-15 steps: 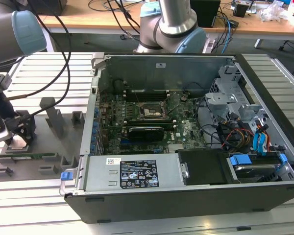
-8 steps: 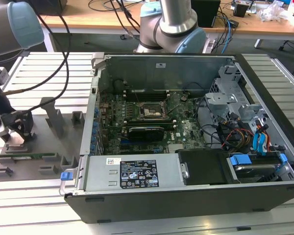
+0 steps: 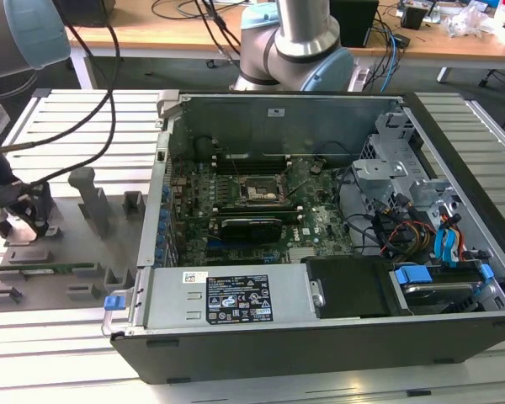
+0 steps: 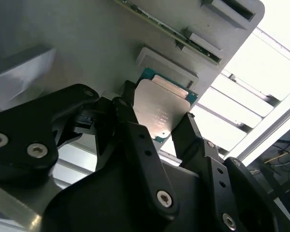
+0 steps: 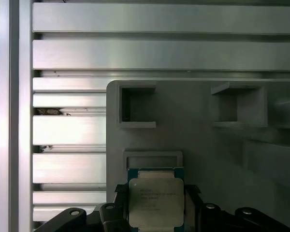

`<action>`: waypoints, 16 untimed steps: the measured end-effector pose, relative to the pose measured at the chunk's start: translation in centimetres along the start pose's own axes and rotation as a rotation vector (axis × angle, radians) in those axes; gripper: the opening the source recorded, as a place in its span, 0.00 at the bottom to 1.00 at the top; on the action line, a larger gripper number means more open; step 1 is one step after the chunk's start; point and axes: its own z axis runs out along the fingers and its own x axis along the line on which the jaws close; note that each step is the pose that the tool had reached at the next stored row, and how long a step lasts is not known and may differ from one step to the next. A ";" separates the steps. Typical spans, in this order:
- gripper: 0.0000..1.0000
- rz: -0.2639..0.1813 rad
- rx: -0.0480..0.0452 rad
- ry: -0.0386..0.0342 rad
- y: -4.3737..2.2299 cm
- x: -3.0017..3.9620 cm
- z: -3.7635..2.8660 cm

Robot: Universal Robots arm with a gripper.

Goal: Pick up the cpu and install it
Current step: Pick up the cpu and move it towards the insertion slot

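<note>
We noted gripper (image 3: 23,215) at exterior view's left, low over grey fixture plate (image 3: 84,252), well apart from open computer case (image 3: 236,341). In both wrist views, black fingers (image 4: 135,140) pressed opposite edges of cpu (image 4: 160,108) (image 5: 156,200): claw narrow, clamped on it. Cpu sat just beside plate's small raised pocket (image 5: 152,158), silvery top toward wrist cameras.

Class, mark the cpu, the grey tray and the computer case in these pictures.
cpu (image 5: 156,203): first wrist view, on its silvery top plate.
grey tray (image 5: 198,140): first wrist view, on a bare flat part between two pockets.
computer case (image 3: 320,345): exterior view, on its black outer wall.
</note>
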 end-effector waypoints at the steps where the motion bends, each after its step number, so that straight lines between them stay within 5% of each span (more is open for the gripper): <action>1: 0.55 0.000 0.0000 0.0000 0.00 -0.01 -0.23; 16: 0.55 0.000 0.0000 0.0000 0.05 -0.08 -4.16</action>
